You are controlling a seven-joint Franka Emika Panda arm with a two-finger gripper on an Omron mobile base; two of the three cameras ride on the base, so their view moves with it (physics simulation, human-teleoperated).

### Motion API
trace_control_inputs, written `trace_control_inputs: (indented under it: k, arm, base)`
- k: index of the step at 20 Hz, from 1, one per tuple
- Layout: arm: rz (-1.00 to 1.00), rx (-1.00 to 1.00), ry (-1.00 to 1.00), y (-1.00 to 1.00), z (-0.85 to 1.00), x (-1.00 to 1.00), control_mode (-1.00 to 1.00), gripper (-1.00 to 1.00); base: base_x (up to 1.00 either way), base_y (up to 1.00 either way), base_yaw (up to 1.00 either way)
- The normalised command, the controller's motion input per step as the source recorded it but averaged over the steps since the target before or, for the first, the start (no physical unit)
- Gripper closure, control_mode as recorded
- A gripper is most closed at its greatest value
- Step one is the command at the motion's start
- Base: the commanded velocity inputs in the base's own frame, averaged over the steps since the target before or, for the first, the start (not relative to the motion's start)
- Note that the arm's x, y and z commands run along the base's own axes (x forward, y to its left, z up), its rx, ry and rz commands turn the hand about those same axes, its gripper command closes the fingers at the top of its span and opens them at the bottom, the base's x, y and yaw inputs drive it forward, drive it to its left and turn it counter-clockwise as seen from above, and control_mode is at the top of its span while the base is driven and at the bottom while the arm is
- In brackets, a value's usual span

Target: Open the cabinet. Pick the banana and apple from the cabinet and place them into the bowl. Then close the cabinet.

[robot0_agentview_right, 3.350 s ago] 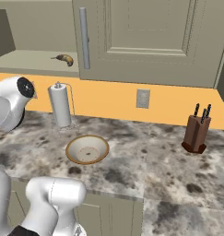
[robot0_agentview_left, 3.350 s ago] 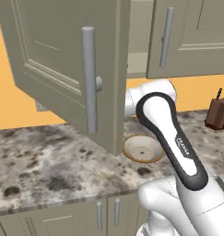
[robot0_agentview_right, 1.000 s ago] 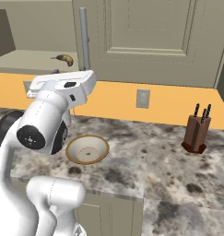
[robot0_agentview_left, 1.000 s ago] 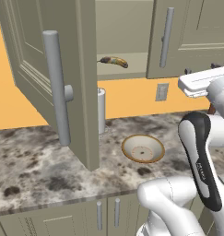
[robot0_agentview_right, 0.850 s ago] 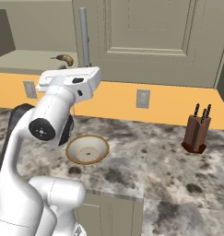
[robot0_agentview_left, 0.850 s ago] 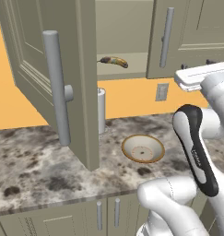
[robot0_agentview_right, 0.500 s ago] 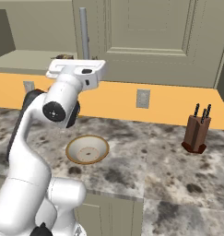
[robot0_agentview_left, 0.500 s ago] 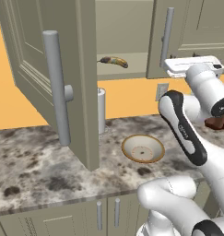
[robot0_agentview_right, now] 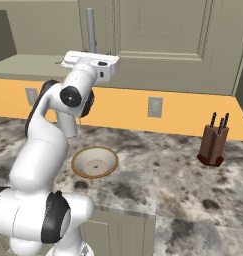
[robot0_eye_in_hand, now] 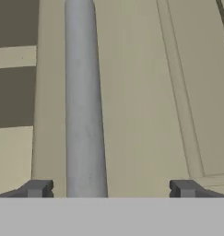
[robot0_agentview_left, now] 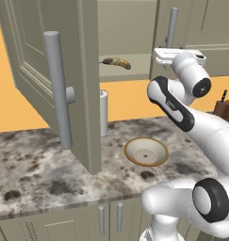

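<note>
The cabinet's (robot0_agentview_left: 200,23) left door (robot0_agentview_left: 36,70) stands swung wide open, and its right door is shut. On the bare shelf inside lies the banana (robot0_agentview_left: 117,62). The apple is out of view. My gripper (robot0_agentview_left: 171,51) is raised in front of the right door's long silver handle (robot0_agentview_left: 171,26). In the hand view that handle (robot0_eye_in_hand: 85,106) runs upright between my fingertips (robot0_eye_in_hand: 37,188), left of centre, and my gripper (robot0_eye_in_hand: 111,189) is open and empty. The right base view has my gripper (robot0_agentview_right: 84,59) just below the same handle (robot0_agentview_right: 90,25). The bowl (robot0_agentview_left: 146,151) sits empty on the counter.
A paper towel roll (robot0_agentview_left: 103,113) stands against the back wall behind the open door. A knife block (robot0_agentview_right: 213,142) stands at the counter's right, and a wall outlet (robot0_agentview_right: 154,106) is above the counter. The open door's handle (robot0_agentview_left: 57,89) juts out over the counter's left part.
The left door has swung wider open than at first. My arm has risen and carried the open gripper from the left across to the right door's handle.
</note>
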Motion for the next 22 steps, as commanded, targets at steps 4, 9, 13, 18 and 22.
trace_control_inputs:
  k: [4, 9, 13, 18, 22]
  arm:
    - [0.0, 0.04, 0.16, 0.01, -0.04, 1.0, -1.0, -1.0]
    - [0.0, 0.02, 0.22, 0.1, -0.28, 1.0, -1.0, 1.0]
    - [0.0, 0.0, 0.09, 0.0, -0.07, 0.36, -1.0, 1.0]
    - [0.0, 0.0, 0.0, 0.0, 0.0, 0.0, -1.0, 1.0]
    - [0.0, 0.01, 0.04, -0.11, 0.03, -0.04, -1.0, 1.0]
  base:
    - [0.0, 0.0, 0.0]
    - [0.0, 0.0, 0.0]
    - [0.0, 0.0, 0.0]
    - [0.0, 0.0, 0.0]
    - [0.0, 0.0, 0.0]
